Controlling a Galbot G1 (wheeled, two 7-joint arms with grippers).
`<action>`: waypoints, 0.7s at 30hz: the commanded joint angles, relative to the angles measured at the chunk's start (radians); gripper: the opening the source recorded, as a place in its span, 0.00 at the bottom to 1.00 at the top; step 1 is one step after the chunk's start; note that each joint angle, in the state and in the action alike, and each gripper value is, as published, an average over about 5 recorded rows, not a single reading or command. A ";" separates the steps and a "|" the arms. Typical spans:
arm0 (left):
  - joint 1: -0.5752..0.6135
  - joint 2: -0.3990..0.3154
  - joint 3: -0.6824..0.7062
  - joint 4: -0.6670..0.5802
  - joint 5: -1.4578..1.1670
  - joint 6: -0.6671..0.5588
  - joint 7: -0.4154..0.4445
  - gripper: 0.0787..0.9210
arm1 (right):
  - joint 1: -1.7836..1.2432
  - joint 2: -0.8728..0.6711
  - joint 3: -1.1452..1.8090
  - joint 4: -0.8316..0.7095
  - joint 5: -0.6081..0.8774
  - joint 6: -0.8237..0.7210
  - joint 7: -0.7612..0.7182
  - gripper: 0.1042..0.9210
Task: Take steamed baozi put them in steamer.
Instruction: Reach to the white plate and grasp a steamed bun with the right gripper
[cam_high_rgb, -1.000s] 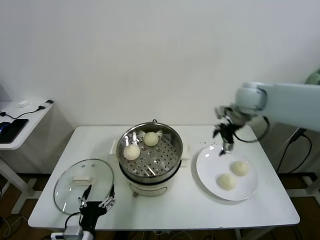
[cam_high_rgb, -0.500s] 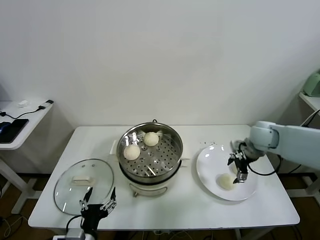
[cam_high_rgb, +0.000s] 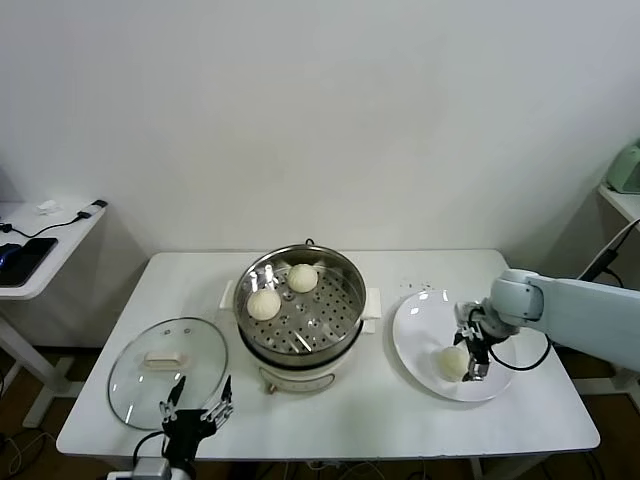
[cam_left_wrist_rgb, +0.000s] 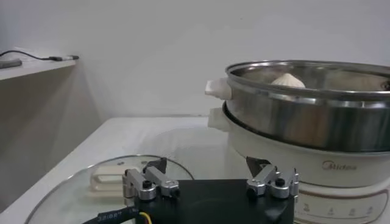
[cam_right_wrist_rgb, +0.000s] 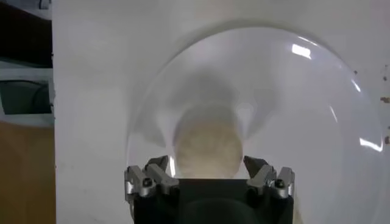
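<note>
Look at the buns first. Two steamed baozi sit inside the steamer (cam_high_rgb: 300, 308) on its tray with holes: one bun (cam_high_rgb: 264, 304) near the left side and one bun (cam_high_rgb: 302, 278) toward the back. The steamer stands in the middle of the white table (cam_high_rgb: 330, 410).

Another baozi (cam_high_rgb: 453, 362) lies on the white plate (cam_high_rgb: 420, 330), to the right of the steamer. Your right gripper (cam_high_rgb: 474, 352) is down over the plate, right at this bun. In the right wrist view you can see its fingers (cam_right_wrist_rgb: 149, 176) spread apart, with the bun (cam_right_wrist_rgb: 207, 146) sitting between them. The fingers are not squeezing it. You can only just make out a second bun on the plate; the gripper hides part of the plate.

The glass lid (cam_high_rgb: 165, 368) lies flat on the table, left of the steamer. Your left gripper (cam_high_rgb: 196, 408) waits at the front edge of the table, just by the lid, with its fingers apart and holding nothing.
</note>
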 joint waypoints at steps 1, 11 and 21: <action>-0.001 0.001 0.002 0.003 0.001 0.000 0.000 0.88 | -0.053 0.004 0.042 -0.021 -0.018 -0.002 0.019 0.88; 0.012 0.000 0.008 -0.011 0.007 0.000 -0.002 0.88 | -0.013 -0.016 0.027 0.006 -0.020 0.009 -0.004 0.74; 0.019 -0.009 0.022 -0.028 0.018 0.001 -0.003 0.88 | 0.329 0.017 -0.117 0.023 0.009 0.083 -0.112 0.70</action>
